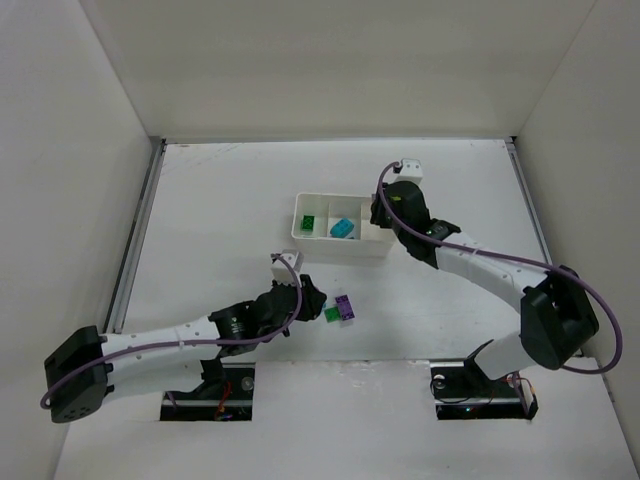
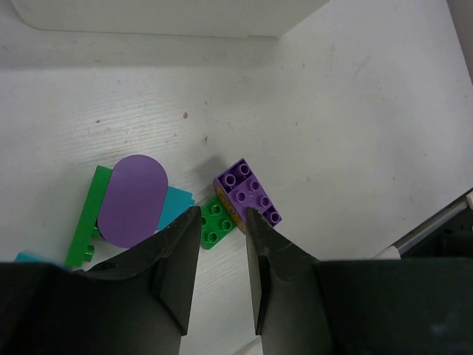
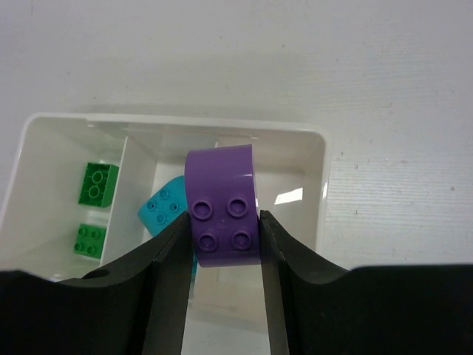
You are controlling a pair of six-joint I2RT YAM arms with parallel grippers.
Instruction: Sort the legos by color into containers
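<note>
Honestly, that purple drop is looking a bit dicey

So the right gripper (image 3: 223, 220) is pinching a rounded purple brick (image 3: 220, 196) by its sides and hanging it over the white tray (image 3: 177, 118). From the wrist view the brick is sitting roughly above the divider between the middle and right compartments, so I'm thinking a release here could be landing it on the divider or tipping it in with the teal.

Other worry: the left gripper (image 2: 222, 217) is hovering over the table (image 2: 347, 111), fingers only narrowly apart, tips well above a small green brick (image 2: 214, 231). It isn't actually squeezing it. That green one is touching a studded purple brick (image 2: 250, 194), so a grab could be dragging both along.

Containers: the left compartment is holding two green bricks (image 3: 97, 183), the middle is holding two teal pieces (image 3: 164, 211), and the right one is looking bare as far as I can see, though the held brick is blocking most of it. Beside the left gripper a loose pile is waiting on the table: a long green brick (image 2: 87, 214), a teal piece (image 2: 179, 208) and a smooth purple oval (image 2: 133, 200) lying on top.
</note>
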